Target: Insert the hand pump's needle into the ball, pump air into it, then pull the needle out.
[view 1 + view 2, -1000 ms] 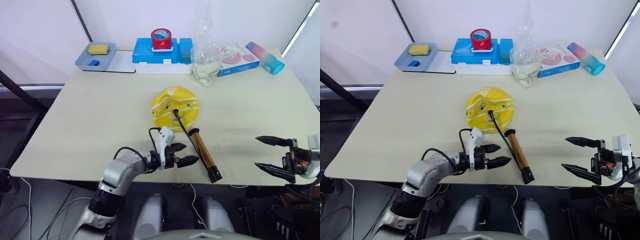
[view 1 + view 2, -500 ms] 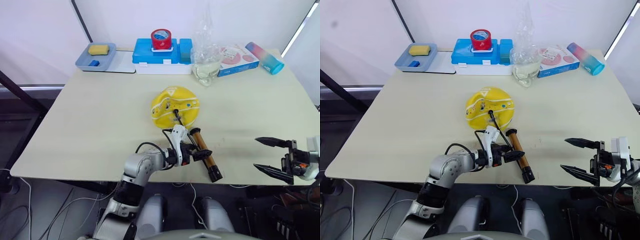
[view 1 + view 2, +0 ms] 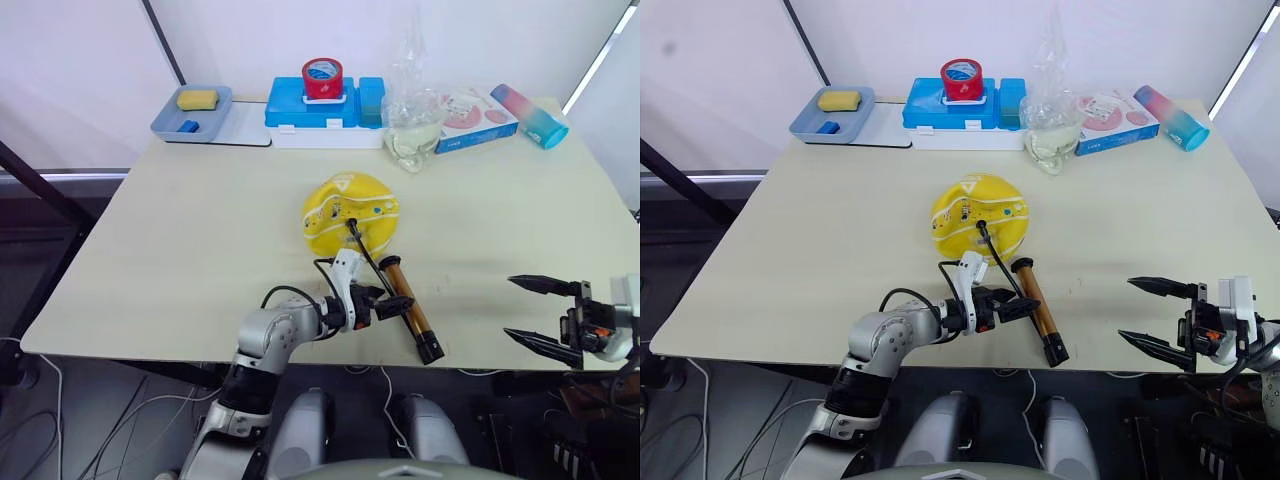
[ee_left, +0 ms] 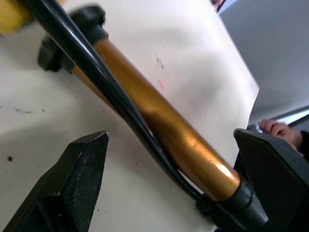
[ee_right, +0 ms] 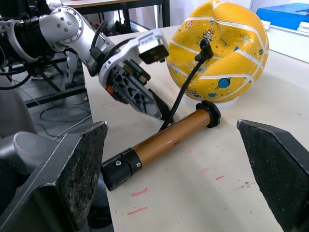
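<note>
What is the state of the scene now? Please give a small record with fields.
ball: yellow, dented, mid-table
needle: in the ball, hose attached
pump: lying flat, near the front edge
left gripper: open, fingers on either side of the pump barrel, not closed on it
right gripper: open, empty, at the table's front right
back of table: tray, blue box with red tape roll

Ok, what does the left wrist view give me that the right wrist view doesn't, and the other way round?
Left wrist view alone: the open fingers straddle the hand pump, hose crossing its barrel, and a person's hand beyond the table edge.
Right wrist view alone: the dented ball with the needle fitting in it, and the left gripper from outside, beside the barrel.
Both: the pump lying on the table.
</note>
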Motion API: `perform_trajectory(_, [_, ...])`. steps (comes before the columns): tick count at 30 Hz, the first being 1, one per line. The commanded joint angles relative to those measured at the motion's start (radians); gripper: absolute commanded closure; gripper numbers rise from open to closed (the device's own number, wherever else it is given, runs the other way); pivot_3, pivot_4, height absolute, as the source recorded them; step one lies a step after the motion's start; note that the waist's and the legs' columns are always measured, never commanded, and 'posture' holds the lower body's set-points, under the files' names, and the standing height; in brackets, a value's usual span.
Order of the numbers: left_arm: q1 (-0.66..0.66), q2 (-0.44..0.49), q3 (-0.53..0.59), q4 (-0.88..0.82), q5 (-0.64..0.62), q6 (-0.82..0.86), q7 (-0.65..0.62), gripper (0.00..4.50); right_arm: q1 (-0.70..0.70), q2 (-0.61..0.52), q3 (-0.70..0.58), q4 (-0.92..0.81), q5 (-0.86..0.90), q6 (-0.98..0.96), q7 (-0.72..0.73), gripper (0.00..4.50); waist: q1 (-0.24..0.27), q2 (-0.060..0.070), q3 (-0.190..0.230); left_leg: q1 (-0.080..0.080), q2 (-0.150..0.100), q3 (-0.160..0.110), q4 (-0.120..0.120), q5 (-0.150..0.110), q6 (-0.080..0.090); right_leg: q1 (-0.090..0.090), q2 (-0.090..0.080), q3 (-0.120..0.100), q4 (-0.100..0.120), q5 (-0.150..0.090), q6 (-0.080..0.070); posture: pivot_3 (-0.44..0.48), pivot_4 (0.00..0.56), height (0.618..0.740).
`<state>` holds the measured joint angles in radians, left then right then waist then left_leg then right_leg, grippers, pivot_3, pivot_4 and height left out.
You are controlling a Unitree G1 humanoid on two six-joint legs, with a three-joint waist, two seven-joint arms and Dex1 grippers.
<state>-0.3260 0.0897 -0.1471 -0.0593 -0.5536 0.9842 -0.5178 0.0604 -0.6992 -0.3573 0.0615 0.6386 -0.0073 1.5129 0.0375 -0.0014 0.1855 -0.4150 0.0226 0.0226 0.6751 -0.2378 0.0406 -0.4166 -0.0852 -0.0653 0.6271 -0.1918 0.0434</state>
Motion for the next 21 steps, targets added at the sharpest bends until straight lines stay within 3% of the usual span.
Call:
perform_trajectory(1, [0.005, -0.009, 0.008, -0.025, -0.019, -0.015, -0.011, 0.09, -0.008, 0.003, 0.000, 0.001, 0.008, -0.016, 0.003, 0.00, 0.000, 0.000, 0.000, 0.000, 0.000, 0.000, 0.000, 0.000, 0.000, 0.000, 0.000, 0.000, 0.000, 0.000, 0.000, 0.000, 0.150, 0.739])
perform_trajectory(2, [0.004, -0.013, 0.011, -0.022, -0.020, -0.016, -0.008, 0.09, -0.008, 0.002, -0.001, 0.002, 0.008, -0.016, 0.004, 0.00, 0.000, 0.000, 0.000, 0.000, 0.000, 0.000, 0.000, 0.000, 0.000, 0.000, 0.000, 0.000, 0.000, 0.000, 0.000, 0.000, 0.150, 0.739])
perform_trajectory(3, [0.002, -0.018, 0.016, -0.016, -0.019, -0.018, -0.005, 0.58, -0.010, 0.001, 0.000, 0.004, 0.007, -0.016, 0.004, 0.00, 0.000, 0.000, 0.000, 0.000, 0.000, 0.000, 0.000, 0.000, 0.000, 0.000, 0.000, 0.000, 0.000, 0.000, 0.000, 0.000, 0.150, 0.739])
perform_trajectory(6, [-0.001, -0.023, 0.025, -0.008, -0.017, -0.020, -0.001, 1.46, -0.013, -0.001, 0.000, 0.010, 0.006, -0.017, 0.005, 0.00, 0.000, 0.000, 0.000, 0.000, 0.000, 0.000, 0.000, 0.000, 0.000, 0.000, 0.000, 0.000, 0.000, 0.000, 0.000, 0.000, 0.150, 0.739])
perform_trajectory(12, [-0.001, -0.020, 0.030, 0.008, -0.004, -0.030, -0.005, 4.31, -0.012, 0.002, 0.002, 0.014, 0.005, -0.020, 0.007, 0.00, 0.000, 0.000, 0.000, 0.000, 0.000, 0.000, 0.000, 0.000, 0.000, 0.000, 0.000, 0.000, 0.000, 0.000, 0.000, 0.000, 0.150, 0.739])
perform_trajectory(13, [-0.001, -0.017, 0.029, 0.010, -0.001, -0.034, -0.005, 4.47, -0.011, 0.003, 0.003, 0.012, 0.006, -0.020, 0.007, 0.00, 0.000, 0.000, 0.000, 0.000, 0.000, 0.000, 0.000, 0.000, 0.000, 0.000, 0.000, 0.000, 0.000, 0.000, 0.000, 0.000, 0.150, 0.739])
perform_trajectory(21, [-0.002, 0.069, 0.032, -0.045, -0.008, -0.025, -0.049, 4.47, 0.008, 0.012, 0.001, -0.014, 0.014, -0.015, 0.002, 0.00, -0.002, 0.000, 0.000, 0.000, 0.000, 0.000, 0.000, 0.000, 0.000, 0.000, 0.000, 0.000, 0.000, 0.000, 0.000, 0.000, 0.150, 0.739])
